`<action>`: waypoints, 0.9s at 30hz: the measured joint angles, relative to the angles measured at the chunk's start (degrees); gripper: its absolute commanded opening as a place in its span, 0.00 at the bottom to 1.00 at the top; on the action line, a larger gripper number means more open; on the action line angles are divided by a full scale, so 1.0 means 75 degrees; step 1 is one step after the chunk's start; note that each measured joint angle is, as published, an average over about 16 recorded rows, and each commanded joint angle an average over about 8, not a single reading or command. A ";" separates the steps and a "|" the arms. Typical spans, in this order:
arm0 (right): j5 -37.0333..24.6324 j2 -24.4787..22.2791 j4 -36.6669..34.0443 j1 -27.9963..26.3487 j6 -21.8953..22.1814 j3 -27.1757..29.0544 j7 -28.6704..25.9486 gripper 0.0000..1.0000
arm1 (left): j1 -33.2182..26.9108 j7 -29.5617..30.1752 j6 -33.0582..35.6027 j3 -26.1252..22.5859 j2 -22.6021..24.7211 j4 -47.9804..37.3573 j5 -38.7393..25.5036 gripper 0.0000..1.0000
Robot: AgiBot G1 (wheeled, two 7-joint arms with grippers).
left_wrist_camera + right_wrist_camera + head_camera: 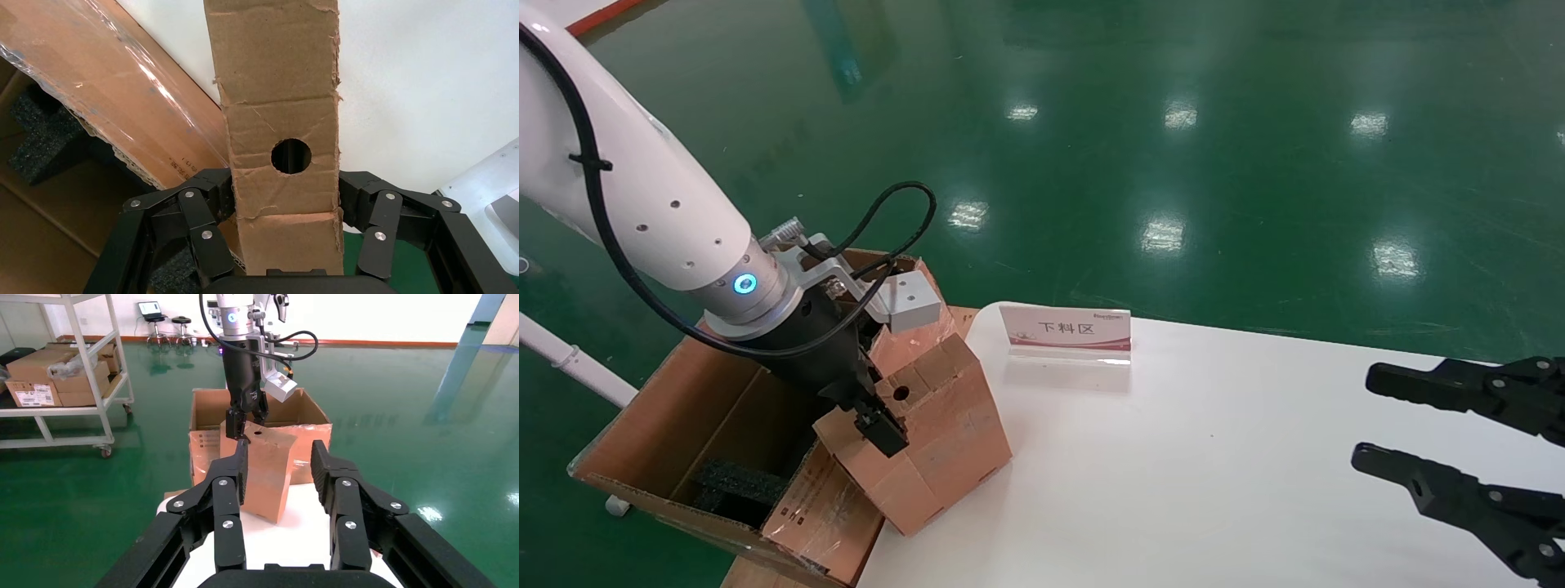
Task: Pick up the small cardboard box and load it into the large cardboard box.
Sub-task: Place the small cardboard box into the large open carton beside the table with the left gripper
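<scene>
Leaning on one lower corner, the small box [936, 425] stands tilted at the bench [1214, 457] edge, its upper part touching the side of the large box [682, 416]. The left hand [878, 425] is closing on the small box near its top, one finger [202, 220] on each side just below the round hole. This looks like the pick-up step: the grip is still being made, and the small box is not yet clear of the bench. The next move, I judge, calls for lifting it higher than the large box's rim, carrying it over the opening and lowering it beside the black foam [735, 482] inside. The taped flap [821, 514] hanging just beside the small box could snag it if the lift is too low.

The right hand [1426, 433] hangs released, well apart from the small box, over the far side of the bench. A small sign [1066, 331] stands on the white bench, near the small box. Around it lies a glossy green floor [1173, 122]; the right wrist view shows a shelving cart [67, 373] with cartons beyond the large box.
</scene>
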State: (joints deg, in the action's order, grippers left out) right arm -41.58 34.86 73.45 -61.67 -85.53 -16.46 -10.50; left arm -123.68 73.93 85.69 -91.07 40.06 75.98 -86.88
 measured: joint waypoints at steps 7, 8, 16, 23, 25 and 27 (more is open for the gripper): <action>0.0001 0.0000 -0.0003 -0.0002 0.0000 -0.0003 0.0002 1.00 | -0.0642 -0.0366 0.0198 0.0427 -0.0041 -0.0584 0.0558 0.00; 0.0002 0.0000 -0.0003 -0.0002 0.0000 -0.0004 0.0002 1.00 | -0.0772 -0.0442 0.0229 0.0503 -0.0045 -0.0708 0.0639 0.00; 0.0004 -0.0001 -0.0005 -0.0004 0.0000 -0.0008 0.0005 1.00 | -0.1924 -0.1306 0.0457 0.0989 0.0033 -0.2174 0.0941 0.00; 0.0006 -0.0003 -0.0005 -0.0005 0.0001 -0.0011 0.0007 1.00 | -0.2893 -0.2492 0.0567 0.1013 0.0250 -0.3851 0.0591 0.00; 0.0007 -0.0003 -0.0005 -0.0005 0.0002 -0.0012 0.0007 1.00 | -0.3112 -0.2883 0.0604 0.0914 0.0318 -0.4316 0.0438 0.00; 0.0008 -0.0004 -0.0005 -0.0005 0.0002 -0.0013 0.0008 1.00 | -0.3297 -0.3280 0.0642 0.0767 0.0380 -0.4743 0.0281 0.00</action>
State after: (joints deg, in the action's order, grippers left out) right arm -41.52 34.83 73.41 -61.71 -85.51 -16.56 -10.44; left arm -148.41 49.33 90.50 -85.31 42.91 40.41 -84.77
